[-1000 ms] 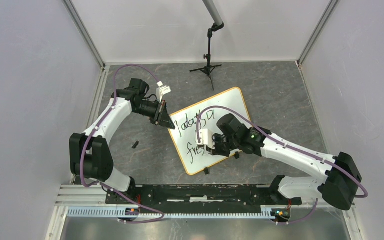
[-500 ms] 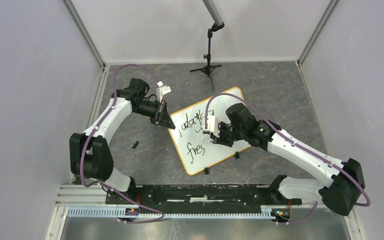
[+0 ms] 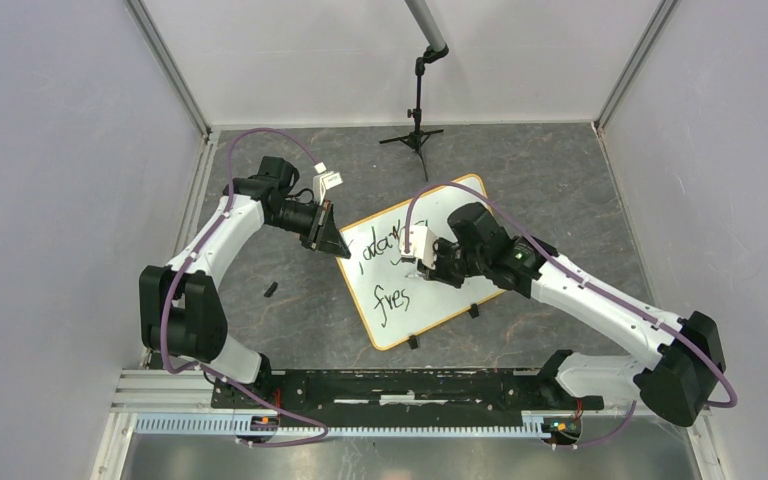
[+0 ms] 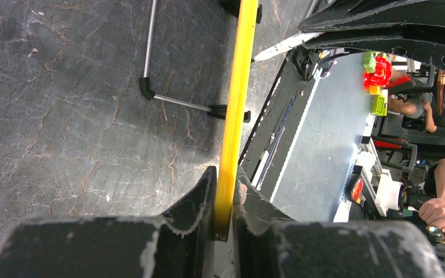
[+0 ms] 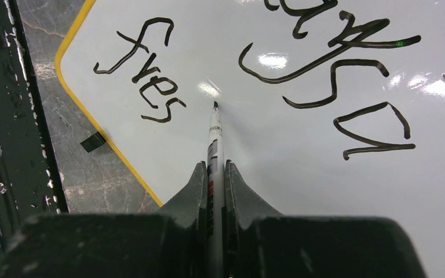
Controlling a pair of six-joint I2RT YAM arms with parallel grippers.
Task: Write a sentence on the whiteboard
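The whiteboard (image 3: 460,205) lies tilted on the dark floor, white with a yellow-orange rim. The sentence shows a top line (image 3: 385,247) reading roughly "Today's a" and a lower line "fres" (image 3: 392,300). My left gripper (image 3: 332,240) is shut on the board's left corner; the left wrist view shows the yellow rim (image 4: 237,87) pinched between its fingers (image 4: 224,191). My right gripper (image 3: 428,262) is shut on a white marker (image 5: 215,139). The marker's black tip sits at the board (image 5: 301,174) just right of "fres" (image 5: 150,75); contact is unclear.
Two black clip feet (image 3: 473,311) (image 3: 412,342) sit on the board's near edge. A black tripod stand (image 3: 416,130) stands behind the board. A small black piece (image 3: 270,290) lies on the floor to the left. The black base rail (image 3: 400,385) runs along the near edge.
My right gripper has moved up and away from the lower line with the marker, uncovering "fres". The left arm and the board have not moved.
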